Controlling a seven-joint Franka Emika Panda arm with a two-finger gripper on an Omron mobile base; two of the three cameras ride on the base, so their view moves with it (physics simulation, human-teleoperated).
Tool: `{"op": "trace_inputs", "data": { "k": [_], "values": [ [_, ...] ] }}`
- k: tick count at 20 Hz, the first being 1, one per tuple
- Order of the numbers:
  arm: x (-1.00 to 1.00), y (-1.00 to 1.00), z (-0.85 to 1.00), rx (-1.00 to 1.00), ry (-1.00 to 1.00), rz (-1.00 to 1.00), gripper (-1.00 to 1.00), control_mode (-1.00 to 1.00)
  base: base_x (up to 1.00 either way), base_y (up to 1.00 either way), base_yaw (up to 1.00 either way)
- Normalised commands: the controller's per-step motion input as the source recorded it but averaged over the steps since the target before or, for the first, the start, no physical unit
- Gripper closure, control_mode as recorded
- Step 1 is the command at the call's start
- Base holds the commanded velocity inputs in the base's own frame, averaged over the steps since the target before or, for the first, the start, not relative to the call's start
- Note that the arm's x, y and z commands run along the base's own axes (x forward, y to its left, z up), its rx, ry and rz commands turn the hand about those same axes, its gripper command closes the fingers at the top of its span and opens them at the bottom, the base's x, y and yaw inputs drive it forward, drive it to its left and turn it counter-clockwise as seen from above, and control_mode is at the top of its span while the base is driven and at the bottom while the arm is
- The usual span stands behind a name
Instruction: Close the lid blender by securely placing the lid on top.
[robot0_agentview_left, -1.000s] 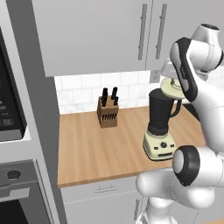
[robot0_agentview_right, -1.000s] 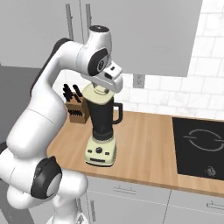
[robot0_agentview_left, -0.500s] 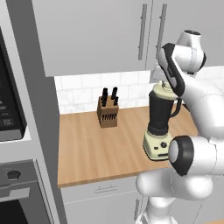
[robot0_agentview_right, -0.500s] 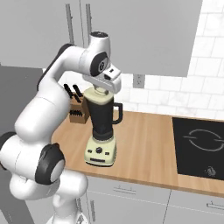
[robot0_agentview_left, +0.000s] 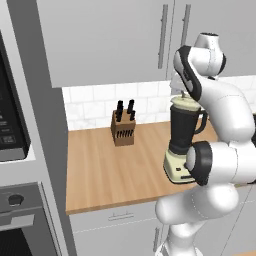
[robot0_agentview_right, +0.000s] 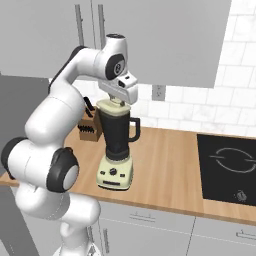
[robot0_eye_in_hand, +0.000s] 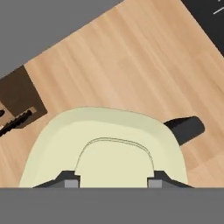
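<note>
In the left base view, the cream-based blender with its dark tapered jar (robot0_agentview_left: 184, 140) stands right of centre on the wooden counter (robot0_agentview_left: 115, 170), and the round cream lid (robot0_agentview_left: 183, 104) sits on the jar's rim with the arm's two-finger gripper (robot0_agentview_left: 183, 96) right above it. A wooden knife block (robot0_agentview_left: 123, 131) stands by the tiles, left of the blender. The right base view puts the blender left of centre, lid on top under the white hand, black cooktop (robot0_agentview_right: 227, 167) at far right. In the hand view, the fingertips (robot0_eye_in_hand: 70, 180) straddle the lid's raised knob at the bottom, set about as wide as it, apparently gripping it.
</note>
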Motion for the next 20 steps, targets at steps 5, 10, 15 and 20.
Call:
{"op": "trace_inputs", "data": {
  "k": [5, 10, 15, 20],
  "values": [
    [-0.05, 0.00, -0.38, -0.01, -0.01, -0.28, 1.00, -1.00, 0.00, 0.00, 0.00],
    [0.00, 0.00, -0.23, -0.05, 0.00, -0.32, 1.00, -1.00, 0.00, 0.00, 0.00],
    [0.00, 0.00, -0.19, -0.03, 0.00, -0.22, -1.00, -1.00, 0.00, 0.00, 0.00],
    [-0.06, 0.00, 0.01, 0.00, -0.01, -0.08, -1.00, -1.00, 0.00, 0.00, 0.00]
  ]
}}
